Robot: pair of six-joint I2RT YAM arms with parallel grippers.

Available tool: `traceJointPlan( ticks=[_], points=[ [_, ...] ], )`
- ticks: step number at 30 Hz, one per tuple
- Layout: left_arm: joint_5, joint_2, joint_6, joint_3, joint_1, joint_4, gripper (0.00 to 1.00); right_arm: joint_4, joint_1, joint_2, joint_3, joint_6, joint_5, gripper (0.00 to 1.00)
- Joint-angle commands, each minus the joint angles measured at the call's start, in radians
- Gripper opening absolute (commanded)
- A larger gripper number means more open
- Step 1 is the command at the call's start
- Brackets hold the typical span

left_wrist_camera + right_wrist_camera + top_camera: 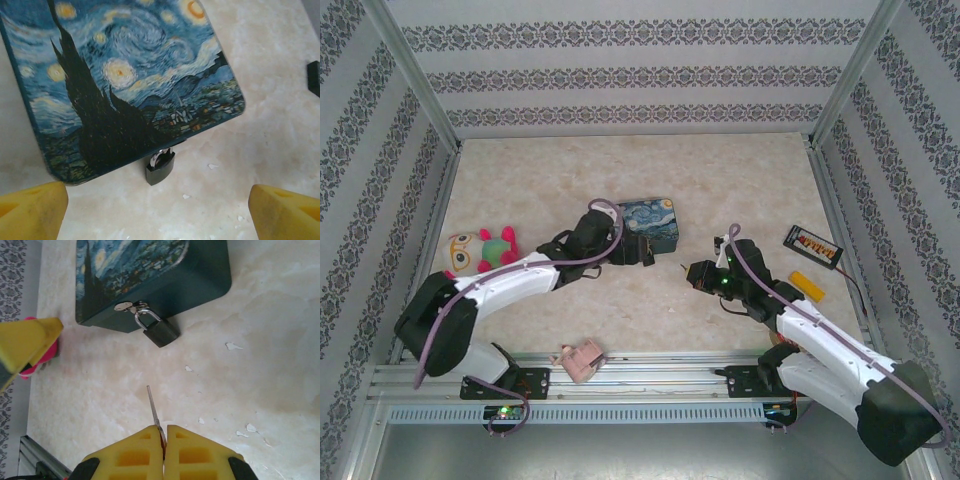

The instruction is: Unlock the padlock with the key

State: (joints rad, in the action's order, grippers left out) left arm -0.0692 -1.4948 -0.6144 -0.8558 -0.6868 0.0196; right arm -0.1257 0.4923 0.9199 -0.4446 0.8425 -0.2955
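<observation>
Item under inspection: small near-black metal padlock (161, 331) with a thin silvery shackle. The shackle passes through the silvery latch on the side wall of the rectangular blue-and-yellow swirl-painted tin (150, 285). The padlock body lies on the pale marbled counter (260, 365), just beside the tin's lower edge.

Left pincer (157, 205): yellow fingers (30, 212) stand wide apart with nothing between them, above the counter on the padlock's side of the tin.

Right pincer (164, 440): fingers pressed together on a thin silvery metal key (153, 407). The blade points toward the padlock and is apart from it.

Other items on the counter: a pink-and-green plush toy (480, 250) at the left edge, a pink object (582, 360) at the near rail, and a black device with an orange label (812, 246) and a yellow block (808, 286) at the right.
</observation>
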Motion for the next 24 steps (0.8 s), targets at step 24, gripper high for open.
traceJointPlan(
  ticks=[24],
  points=[
    [0.356, -0.197, -0.099, -0.117, -0.163, -0.039, 0.83, 0.034, -0.11, 0.15, -0.009, -0.021, 0.033, 0.0]
  ],
)
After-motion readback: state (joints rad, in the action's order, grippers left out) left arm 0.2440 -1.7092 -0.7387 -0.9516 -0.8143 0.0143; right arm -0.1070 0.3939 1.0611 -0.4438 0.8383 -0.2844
